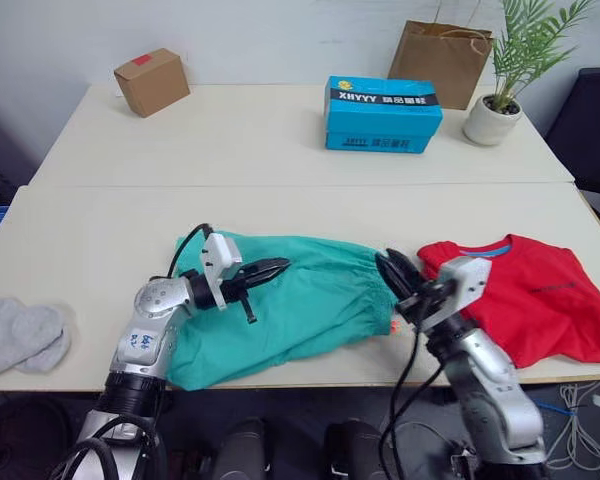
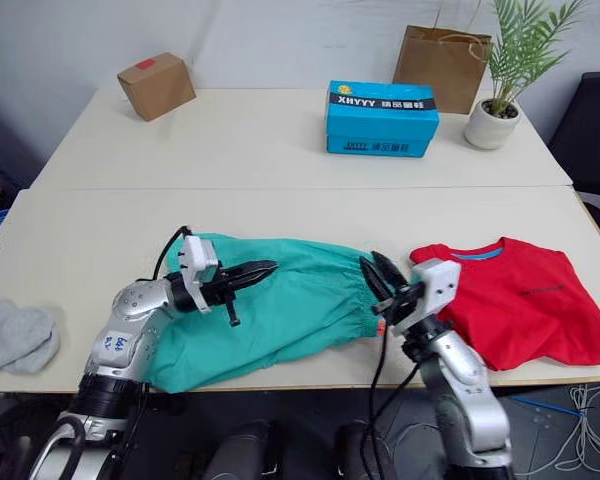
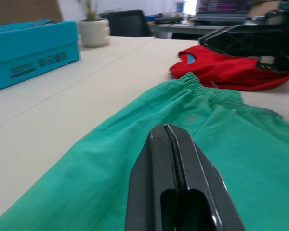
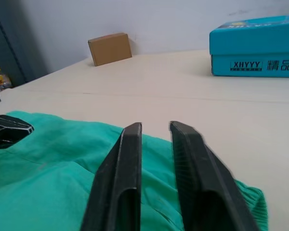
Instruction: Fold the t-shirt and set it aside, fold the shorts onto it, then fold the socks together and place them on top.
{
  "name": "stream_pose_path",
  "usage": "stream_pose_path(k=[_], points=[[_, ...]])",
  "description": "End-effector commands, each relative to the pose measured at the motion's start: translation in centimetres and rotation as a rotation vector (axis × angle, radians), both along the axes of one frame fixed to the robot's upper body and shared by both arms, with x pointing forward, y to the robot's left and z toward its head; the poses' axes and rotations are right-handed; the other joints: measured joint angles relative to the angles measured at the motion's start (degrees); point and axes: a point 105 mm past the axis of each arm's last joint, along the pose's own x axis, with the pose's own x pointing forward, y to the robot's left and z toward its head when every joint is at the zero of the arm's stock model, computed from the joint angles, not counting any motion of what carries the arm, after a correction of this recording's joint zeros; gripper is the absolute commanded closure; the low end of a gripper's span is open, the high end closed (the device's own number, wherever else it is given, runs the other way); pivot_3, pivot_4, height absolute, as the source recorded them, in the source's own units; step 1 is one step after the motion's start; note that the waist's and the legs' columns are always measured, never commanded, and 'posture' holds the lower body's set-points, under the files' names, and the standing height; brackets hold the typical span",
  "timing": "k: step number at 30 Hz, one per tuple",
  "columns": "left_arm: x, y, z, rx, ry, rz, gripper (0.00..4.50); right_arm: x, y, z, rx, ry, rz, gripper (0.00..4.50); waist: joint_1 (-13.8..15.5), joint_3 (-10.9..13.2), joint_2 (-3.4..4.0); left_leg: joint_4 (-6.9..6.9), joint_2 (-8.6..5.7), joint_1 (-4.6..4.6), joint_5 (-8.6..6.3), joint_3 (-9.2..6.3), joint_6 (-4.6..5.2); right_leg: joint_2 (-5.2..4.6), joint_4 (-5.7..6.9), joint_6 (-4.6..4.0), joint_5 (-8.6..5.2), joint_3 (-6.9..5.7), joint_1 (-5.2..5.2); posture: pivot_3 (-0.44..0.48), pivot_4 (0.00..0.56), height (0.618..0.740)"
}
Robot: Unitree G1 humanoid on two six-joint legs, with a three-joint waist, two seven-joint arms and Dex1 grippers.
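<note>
Left eye view: blue box (image 1: 383, 114), plant (image 1: 500, 95) behind shorts (image 1: 300, 300).

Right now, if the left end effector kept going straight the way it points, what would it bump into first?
Probably the right end effector, which faces the left end effector across the shorts. Depth is unclear, so it might skim the shorts' waistband first.

Bare desk (image 1: 100, 240) lies open from nine to twelve o'clock of the shorts (image 1: 300, 300), while the t-shirt (image 1: 540, 295) crowds three o'clock, the socks (image 1: 20, 338) sit at far nine, and a blue box (image 1: 382, 114), cardboard box (image 1: 152, 82), paper bag (image 1: 442, 60) and potted plant (image 1: 500, 100) line the far edge.
</note>
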Motion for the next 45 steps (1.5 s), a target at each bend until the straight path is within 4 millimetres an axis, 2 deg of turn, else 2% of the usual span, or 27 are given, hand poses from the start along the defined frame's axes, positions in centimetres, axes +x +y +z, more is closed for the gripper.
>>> stream_pose_path(k=[1,4,6,7,8,11,13,18,22,27,32,36,39,45], points=[[-0.4,-0.7,0.3,0.030,-0.015,-0.098,4.50,-2.1,-0.6,1.0,0.168,0.179,0.096,2.28,-0.07,0.00,0.00,-0.02,0.01,0.02,-0.01,-0.01,0.01,0.00,-0.02,0.00,0.00,0.00,0.01,0.000,0.150,0.740],[-0.2,-0.9,0.0,0.049,-0.005,-0.124,4.50,-3.3,-1.9,0.0,0.253,0.370,0.126,1.28,-0.17,0.01,0.02,-0.06,0.02,0.00,-0.09,-0.02,0.15,0.02,-0.07,0.00,0.00,-0.03,0.01,0.000,0.150,0.740],[-0.1,-1.1,-0.5,0.064,0.003,-0.133,4.50,-3.0,-3.6,-2.1,0.262,0.534,0.003,0.56,-0.23,0.01,0.01,-0.05,0.03,0.01,-0.10,-0.02,0.18,0.02,-0.07,-0.01,0.00,-0.02,0.02,0.000,0.150,0.740],[-0.1,-1.1,-0.7,0.067,0.007,-0.134,4.50,-3.0,-3.8,-2.9,0.276,0.603,-0.025,0.16,-0.26,0.01,0.01,-0.05,0.03,0.01,-0.10,-0.02,0.18,0.02,-0.07,0.00,0.00,-0.03,0.02,0.000,0.150,0.740],[0.0,-1.1,-0.9,0.069,0.011,-0.131,4.50,-3.1,-3.7,-3.7,0.284,0.668,-0.042,0.01,-0.24,0.01,0.01,-0.05,0.03,0.01,-0.10,-0.02,0.18,0.04,-0.07,-0.01,0.00,-0.03,0.01,0.000,0.150,0.740],[0.2,-0.9,-1.6,0.079,0.025,-0.114,4.50,-3.1,-2.5,-4.8,0.304,0.779,-0.045,0.01,-0.24,0.01,0.01,-0.04,0.02,-0.02,-0.09,0.00,0.19,0.04,-0.06,0.00,-0.01,-0.02,-0.02,0.000,0.150,0.740],[0.4,-0.7,-2.0,0.091,0.033,-0.098,4.50,-3.3,-0.9,-5.3,0.326,0.842,-0.001,0.01,-0.24,-0.01,-0.05,-0.02,0.03,-0.03,-0.09,0.00,0.19,0.05,-0.07,0.00,-0.01,-0.02,-0.02,0.000,0.150,0.740],[0.9,-0.5,-2.9,0.088,0.071,-0.073,4.50,-2.7,2.1,-4.8,0.417,0.887,0.100,0.01,-0.41,-0.03,-0.14,-0.07,0.10,-0.01,-0.09,0.00,0.19,0.11,-0.06,0.01,-0.01,-0.02,-0.04,0.000,0.150,0.740],[0.6,-1.1,-4.4,0.148,0.081,-0.114,4.50,-1.6,3.7,-4.7,0.433,0.880,0.135,0.01,-0.53,-0.03,-0.15,-0.07,0.09,-0.02,-0.09,0.01,0.19,0.11,-0.07,0.01,-0.01,-0.01,-0.05,0.000,0.150,0.740],[1.2,-1.6,-4.6,0.131,0.084,-0.108,4.50,0.3,3.1,-4.1,0.450,0.788,0.067,0.01,-0.41,-0.04,-0.15,-0.08,0.10,-0.04,-0.09,0.01,0.19,0.10,-0.05,0.01,-0.01,0.00,-0.08,0.000,0.150,0.740],[2.0,-2.4,-3.6,0.073,0.069,-0.096,4.50,0.1,2.4,-2.3,0.465,0.659,0.080,0.01,-0.16,-0.04,-0.15,-0.06,0.08,-0.11,-0.10,0.01,0.21,0.07,-0.08,0.01,-0.01,-0.01,-0.09,0.000,0.150,0.740],[2.3,-2.8,-3.4,0.066,0.063,-0.102,4.50,0.1,2.2,-1.9,0.463,0.618,0.094,0.01,-0.10,-0.04,-0.15,0.07,0.06,-0.56,-0.07,0.00,0.26,0.07,-0.02,0.03,0.00,-0.03,-0.49,0.000,0.150,0.740],[2.3,-3.0,-3.4,0.063,0.061,-0.110,4.50,0.2,2.2,-2.7,0.430,0.625,0.069,0.64,-0.11,-0.03,-0.15,0.08,0.02,-0.77,0.00,0.01,0.23,0.05,0.10,0.06,0.02,-0.04,-0.76,0.000,0.150,0.740],[2.5,-3.3,-3.3,0.060,0.057,-0.118,4.50,0.5,1.5,-3.0,0.428,0.598,0.031,2.75,-0.11,-0.03,-0.15,0.08,0.02,-0.81,0.02,0.01,0.24,0.05,0.10,0.06,0.02,-0.06,-0.79,0.000,0.150,0.740]])
